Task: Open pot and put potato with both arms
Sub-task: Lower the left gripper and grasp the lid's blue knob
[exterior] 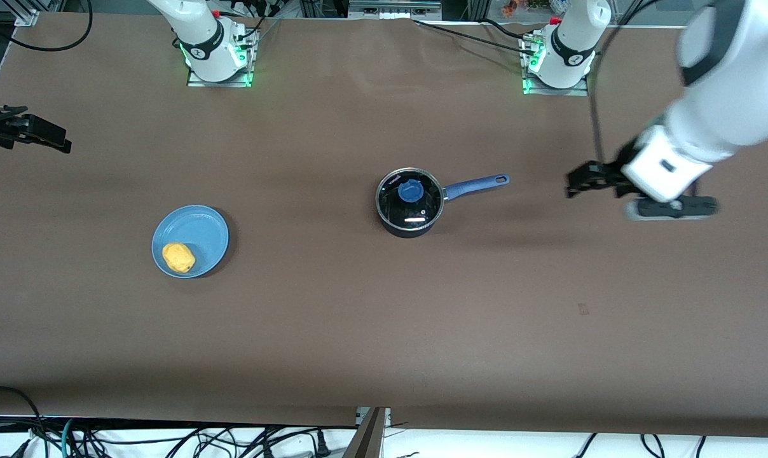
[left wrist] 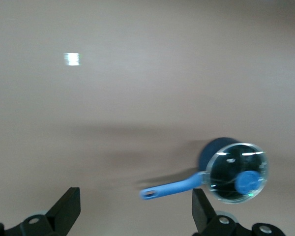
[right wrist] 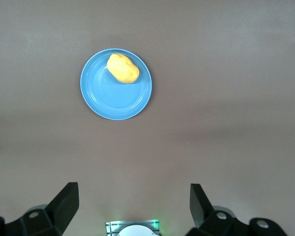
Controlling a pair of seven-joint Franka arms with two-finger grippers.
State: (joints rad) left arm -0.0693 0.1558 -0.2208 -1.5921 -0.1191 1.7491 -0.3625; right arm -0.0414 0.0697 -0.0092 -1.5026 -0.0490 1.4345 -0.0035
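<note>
I see the pot mid-table, glass lid seated, blue knob on top. Its blue handle points toward about 2 o'clock in the front view, toward the left arm's end.

The potato sits on the blue plate, at the plate's 7 o'clock edge, toward the right arm's end and slightly nearer the front camera than the pot. Pot and plate are well apart.

Left gripper hangs over bare table past the handle tip. In my left wrist view its fingers are spread wide and hold nothing.

Right gripper is over the table edge at the right arm's end. In the right wrist view its fingers are spread wide with nothing between them, plate and potato in sight below.
</note>
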